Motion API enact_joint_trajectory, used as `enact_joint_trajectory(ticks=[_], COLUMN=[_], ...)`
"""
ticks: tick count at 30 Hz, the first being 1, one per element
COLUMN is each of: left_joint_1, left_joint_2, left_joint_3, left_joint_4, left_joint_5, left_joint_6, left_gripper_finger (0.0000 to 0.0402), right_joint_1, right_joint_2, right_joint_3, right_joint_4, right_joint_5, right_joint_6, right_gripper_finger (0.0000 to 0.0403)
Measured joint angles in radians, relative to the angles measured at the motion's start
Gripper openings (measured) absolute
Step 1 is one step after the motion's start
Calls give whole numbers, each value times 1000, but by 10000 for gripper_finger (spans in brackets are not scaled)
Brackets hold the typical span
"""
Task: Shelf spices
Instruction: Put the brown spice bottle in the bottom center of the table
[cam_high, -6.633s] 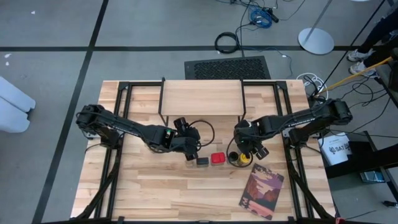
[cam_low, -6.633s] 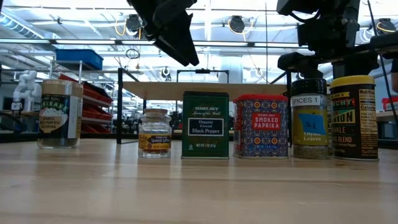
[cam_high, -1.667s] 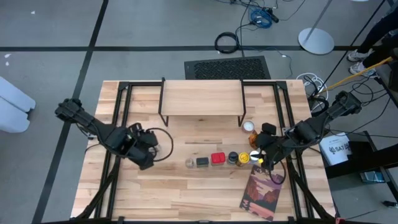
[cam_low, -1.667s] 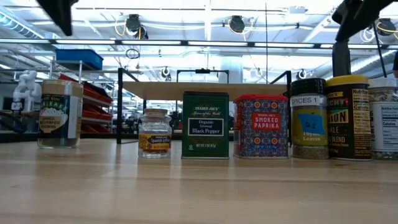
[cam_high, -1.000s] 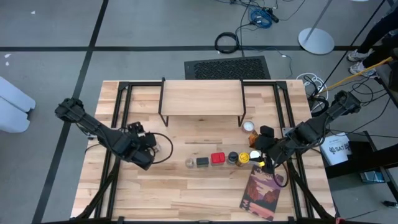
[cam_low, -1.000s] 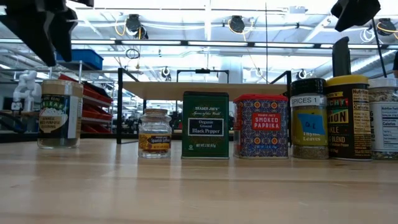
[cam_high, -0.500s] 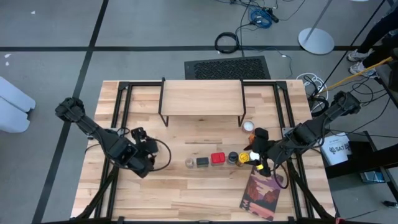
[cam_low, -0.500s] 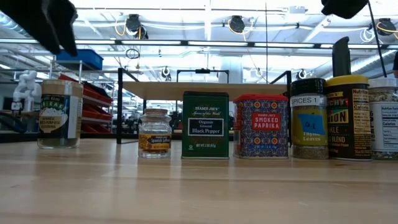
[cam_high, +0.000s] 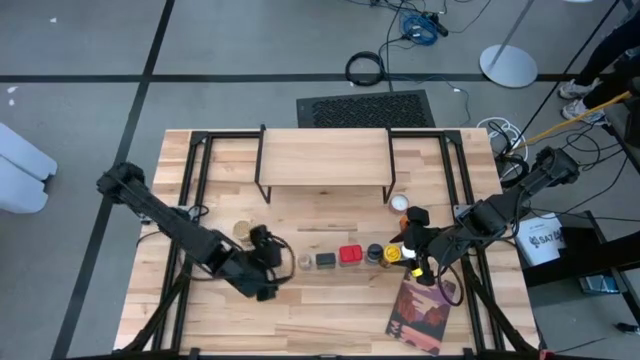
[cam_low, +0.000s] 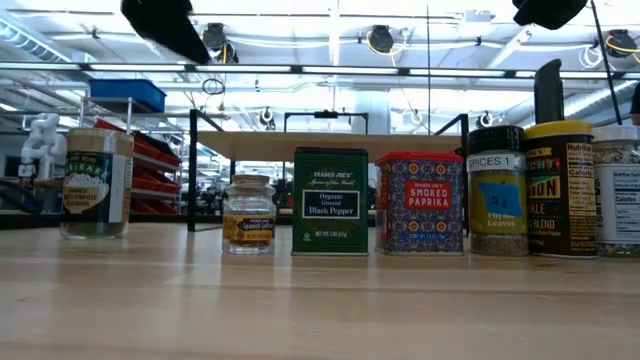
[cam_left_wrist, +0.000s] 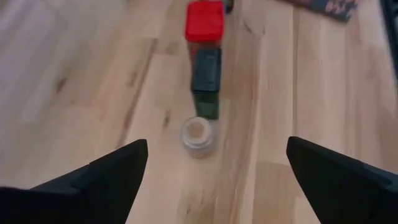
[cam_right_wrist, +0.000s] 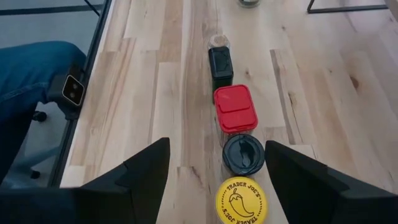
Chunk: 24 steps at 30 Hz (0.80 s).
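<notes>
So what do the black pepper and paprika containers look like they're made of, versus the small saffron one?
Pepper tin and paprika tin: likely painted metal, boxy with seamed edges. Saffron jar: clear, probably glass, contents visible.

**Asker:** What does the robot look like?

**Describer:** Two slim arms, black or very dark grey, each made of long straight links joined by rounded, bulkier joints. The left arm (cam_high: 170, 225) shows a thin black cable looping near its wrist. The right arm (cam_high: 510, 200) has the same dark finish.

**Asker:** And the ends?

**Describer:** The left gripper (cam_left_wrist: 214, 180) has two flat, matte black fingers (cam_left_wrist: 106, 177) shaped like broad wedges tapering to points. The right gripper (cam_right_wrist: 214, 180) has matching dark wedge fingers (cam_right_wrist: 140, 177) with smooth faces. Markings and screws cannot be made out.
</notes>
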Motion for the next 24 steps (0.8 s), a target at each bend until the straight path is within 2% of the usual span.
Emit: enact_joint_trajectory(ticks=[7, 12, 15, 18, 21, 24], left_joint_1=[36, 64, 61, 56, 74, 107], left_joint_2=[197, 216, 163, 51, -79, -212], left_joint_3=[-3, -14, -2, 22, 46, 67], left_joint_4=[21, 112, 109, 58, -142, -377], left_joint_5=[-12, -51, -57, -50, 19, 89], left_joint_6=[27, 28, 61, 104, 92, 6], left_gripper_finger=[392, 392, 392, 392, 392, 382], right_joint_1=[0, 0, 0, -1, -12, -18], right_joint_2=[0, 0, 0, 0, 0, -1], right_joint_3=[0, 0, 0, 0, 0, 0], right_joint_4=[0, -6, -12, -23, -21, -20], right_joint_5=[0, -1, -2, -1, -1, 1], right_joint_6=[-18, -19, -19, -16, -15, -6], right_gripper_finger=[251, 251, 251, 251, 251, 251])
